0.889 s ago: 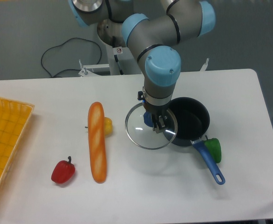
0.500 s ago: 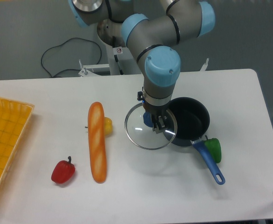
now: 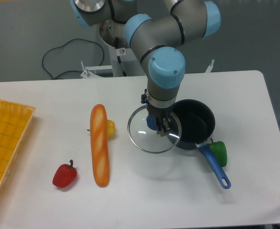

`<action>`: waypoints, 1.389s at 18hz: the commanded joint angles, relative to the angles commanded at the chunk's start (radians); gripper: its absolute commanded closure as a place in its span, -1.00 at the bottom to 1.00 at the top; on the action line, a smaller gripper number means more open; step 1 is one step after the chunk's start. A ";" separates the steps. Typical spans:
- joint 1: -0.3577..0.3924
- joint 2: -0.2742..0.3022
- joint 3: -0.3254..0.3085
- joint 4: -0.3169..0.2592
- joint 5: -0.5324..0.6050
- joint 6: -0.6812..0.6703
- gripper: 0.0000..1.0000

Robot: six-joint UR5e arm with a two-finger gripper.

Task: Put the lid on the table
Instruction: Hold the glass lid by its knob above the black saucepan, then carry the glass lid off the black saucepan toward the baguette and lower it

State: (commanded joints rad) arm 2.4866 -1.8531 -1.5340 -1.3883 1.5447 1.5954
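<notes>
The jaws (image 3: 160, 125) are clenched on the blue knob of the lid (image 3: 147, 136), carrying the disc level, just off the pot (image 3: 195, 121) to one side, so it can go down flat onto the bare white surface (image 3: 145, 186) beneath.

No text is legible; a small round red sign (image 3: 122, 51) on the robot base is unreadable.
</notes>
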 joint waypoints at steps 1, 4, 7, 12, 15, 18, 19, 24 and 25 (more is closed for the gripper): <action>0.000 -0.002 0.000 0.000 0.000 -0.009 -0.18; -0.015 -0.003 0.002 0.006 0.000 -0.054 -0.18; -0.021 -0.012 0.000 0.037 0.003 -0.100 -0.18; -0.038 -0.026 0.005 0.044 0.003 -0.181 -0.18; -0.064 -0.051 0.020 0.089 0.000 -0.247 -0.18; -0.087 -0.081 0.023 0.126 0.000 -0.307 -0.18; -0.101 -0.090 0.023 0.147 0.000 -0.339 -0.18; -0.121 -0.121 0.020 0.187 0.002 -0.368 -0.18; -0.121 -0.123 0.020 0.187 0.002 -0.367 -0.18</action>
State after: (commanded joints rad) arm 2.3654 -1.9758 -1.5140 -1.2011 1.5463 1.2287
